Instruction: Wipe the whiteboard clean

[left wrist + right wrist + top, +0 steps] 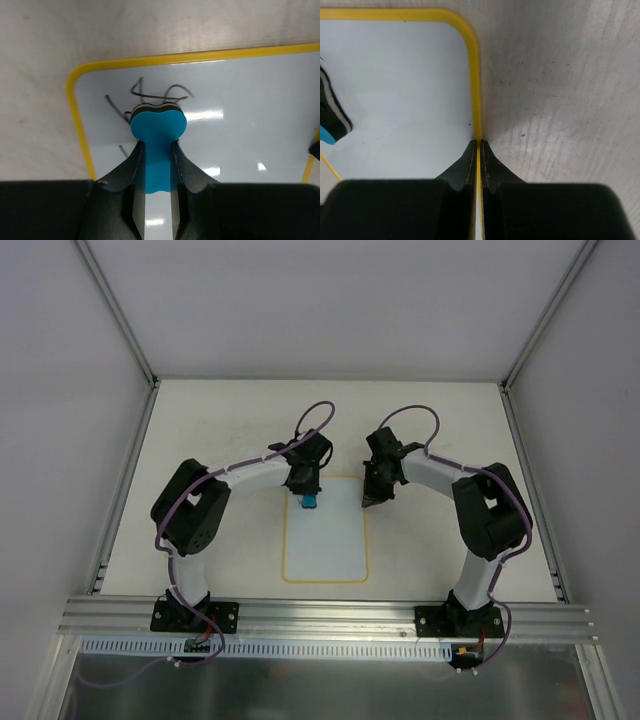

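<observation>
Left wrist view: left gripper (156, 146) is clamped on a blue eraser (158, 125), one finger on each side of its narrow waist. The eraser's dark felt edge points away from the wrist and sits over the scribbles (162, 93). Whether the felt actually touches cannot be told. Dark pen loops show just beyond and left of the eraser. They lie near the far left corner of the whiteboard (245, 110).

Right wrist view: right gripper (478, 144) has its fingers drawn together to a hairline slit, and nothing is held between them. The tips are set down on the yellow border (476, 75) of the board's right edge, close to the far right corner. A thin line of yellow shows in the slit. The eraser's felt and blue body show at the left edge of this view.

Top external view: the whiteboard lies flat on the table (220, 430), midway between the two arm bases, in the near half. Its long sides run near to far. Both grippers are at its far end, left one over the face, right one at the right border.
</observation>
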`<action>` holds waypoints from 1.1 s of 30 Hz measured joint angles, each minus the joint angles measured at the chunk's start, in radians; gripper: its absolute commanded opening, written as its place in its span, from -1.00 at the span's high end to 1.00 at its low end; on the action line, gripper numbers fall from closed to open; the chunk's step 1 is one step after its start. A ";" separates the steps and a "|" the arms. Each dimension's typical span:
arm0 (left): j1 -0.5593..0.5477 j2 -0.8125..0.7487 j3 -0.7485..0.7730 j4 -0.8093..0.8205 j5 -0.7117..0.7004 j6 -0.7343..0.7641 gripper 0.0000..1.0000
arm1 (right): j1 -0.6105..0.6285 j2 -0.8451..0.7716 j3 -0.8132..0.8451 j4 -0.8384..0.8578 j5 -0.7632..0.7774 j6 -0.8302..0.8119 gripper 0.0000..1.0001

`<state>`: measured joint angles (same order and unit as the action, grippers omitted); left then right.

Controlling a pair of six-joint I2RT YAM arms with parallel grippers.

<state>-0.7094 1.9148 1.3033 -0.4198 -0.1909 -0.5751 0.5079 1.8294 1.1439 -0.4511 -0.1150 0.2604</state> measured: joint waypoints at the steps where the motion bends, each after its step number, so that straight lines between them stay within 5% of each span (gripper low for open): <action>1: 0.014 -0.021 -0.028 0.004 -0.003 -0.009 1.00 | -0.002 -0.002 -0.005 0.006 -0.004 0.000 0.99; 8: 0.096 -0.143 -0.179 0.007 -0.053 -0.021 1.00 | -0.010 -0.019 -0.037 0.042 -0.025 -0.001 0.99; 16: 0.122 -0.167 -0.179 -0.060 -0.080 -0.008 1.00 | -0.013 -0.024 -0.046 0.054 -0.035 -0.003 0.99; 33: 0.005 0.108 0.274 -0.134 -0.028 0.121 1.00 | -0.013 -0.023 -0.042 0.051 -0.036 -0.008 0.99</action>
<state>-0.7040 2.0224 1.5768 -0.5541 -0.2188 -0.4538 0.4950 1.8065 1.1015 -0.3996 -0.1509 0.2520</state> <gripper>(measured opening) 0.168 0.018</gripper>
